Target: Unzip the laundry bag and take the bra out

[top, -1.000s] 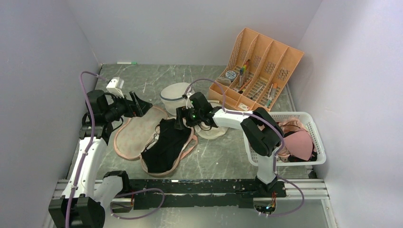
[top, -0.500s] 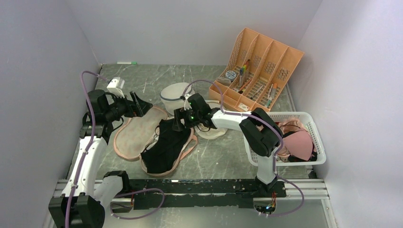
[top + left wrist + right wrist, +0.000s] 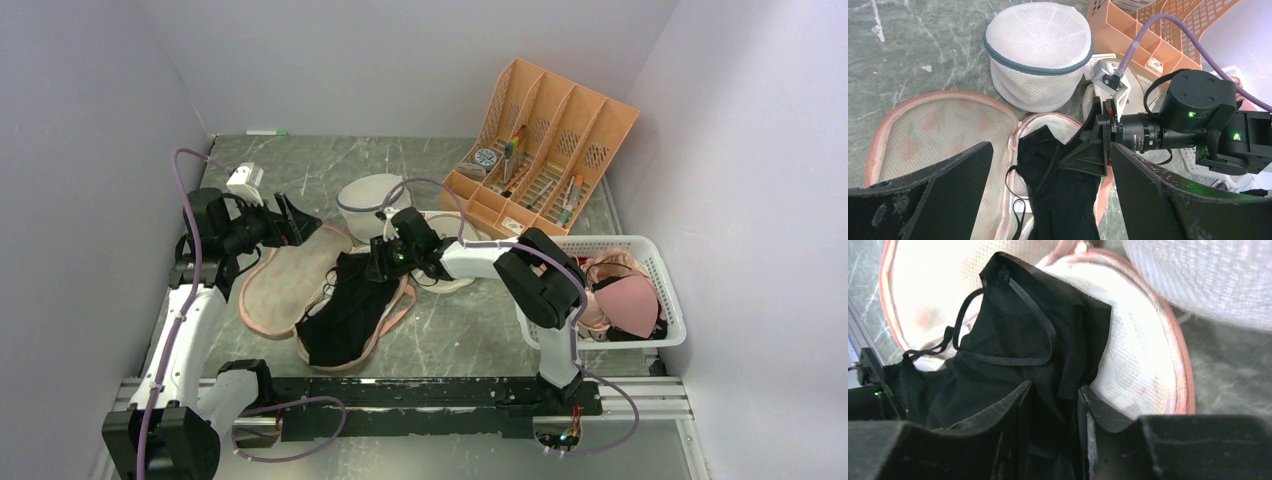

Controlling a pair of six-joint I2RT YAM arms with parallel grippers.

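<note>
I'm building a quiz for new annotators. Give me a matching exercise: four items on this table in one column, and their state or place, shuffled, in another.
1. laundry bag
2. bra
3. white mesh bag
4. white basket

A. holds pink garments
B. black, lying on the open lining
C. unzipped, spread flat
D. standing upright, blue trim

Pairs: 1-C; 2-B; 3-D; 4-A

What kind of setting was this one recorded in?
Probably a robot test booth, not a home: plain white walls box in a marbled tabletop, with staged props: a laundry bag, a white basket, an orange desk organiser.
</note>
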